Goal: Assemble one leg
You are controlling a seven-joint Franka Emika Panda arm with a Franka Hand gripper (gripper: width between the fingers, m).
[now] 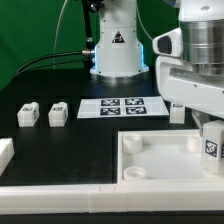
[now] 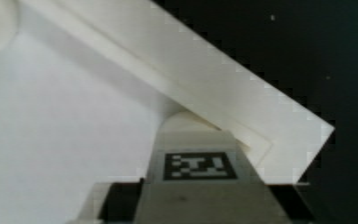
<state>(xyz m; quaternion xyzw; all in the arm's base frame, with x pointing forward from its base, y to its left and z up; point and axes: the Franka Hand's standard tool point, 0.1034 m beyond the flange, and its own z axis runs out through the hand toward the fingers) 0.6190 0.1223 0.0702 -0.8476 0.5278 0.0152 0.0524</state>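
Observation:
My gripper (image 1: 211,138) is at the exterior view's right, shut on a leg (image 1: 210,150), a small white block with a black-and-white tag. It holds the leg upright over the near right corner of the large white panel (image 1: 150,165); I cannot tell if the leg touches it. In the wrist view the leg (image 2: 199,165) sits between the dark fingers (image 2: 130,203), with the panel's raised rim (image 2: 229,80) and flat face beneath. Two more legs (image 1: 28,114) (image 1: 58,114) lie at the left. Another leg (image 1: 177,112) shows partly behind the gripper.
The marker board (image 1: 125,105) lies mid-table in front of the robot base (image 1: 115,50). A white block (image 1: 5,155) sits at the left edge. A long white rail (image 1: 60,200) runs along the front.

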